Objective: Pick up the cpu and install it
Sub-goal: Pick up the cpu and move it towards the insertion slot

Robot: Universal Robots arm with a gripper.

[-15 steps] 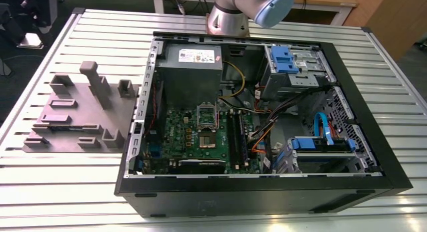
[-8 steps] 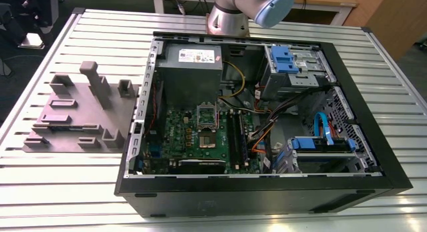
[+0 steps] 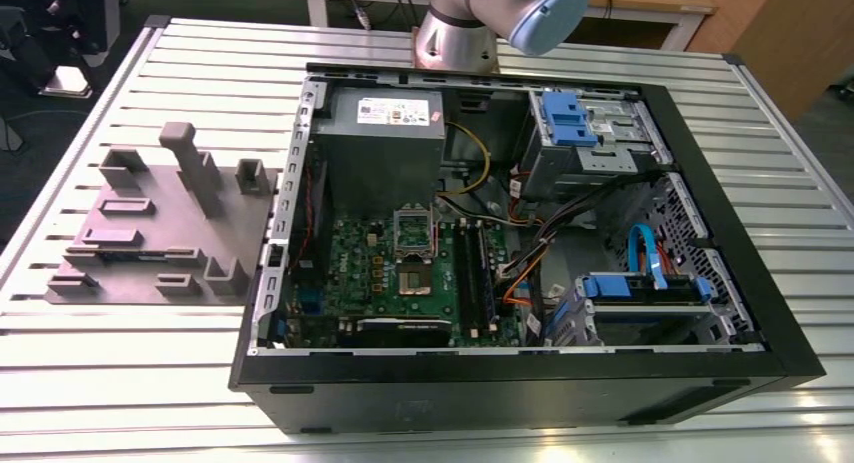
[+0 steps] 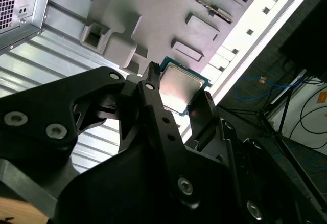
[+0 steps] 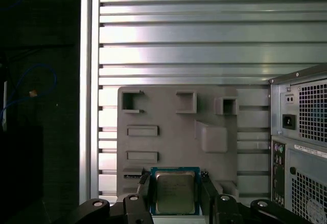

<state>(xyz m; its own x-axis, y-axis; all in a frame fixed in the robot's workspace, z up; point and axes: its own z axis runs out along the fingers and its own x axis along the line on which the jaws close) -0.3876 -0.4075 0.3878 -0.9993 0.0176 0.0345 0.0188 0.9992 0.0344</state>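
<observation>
On the one slatted metal table [image 3: 120, 383], at the exterior view's left, lies one grey holder plate [image 3: 154, 238] with several small pockets. Right of it stands one open computer case [image 3: 534, 388]. In the case I see one green board [image 3: 360, 253] with one socket [image 3: 414, 248], one grey power box [image 3: 380, 133] and two blue drive brackets [image 3: 567, 118]. One robot arm [image 3: 494, 18] rises behind the case. In both wrist views the gripper [image 5: 175, 196] clamps one cpu [image 5: 175, 191] between its two fingers [image 5: 144, 188], over the plate, outside the case.
</observation>
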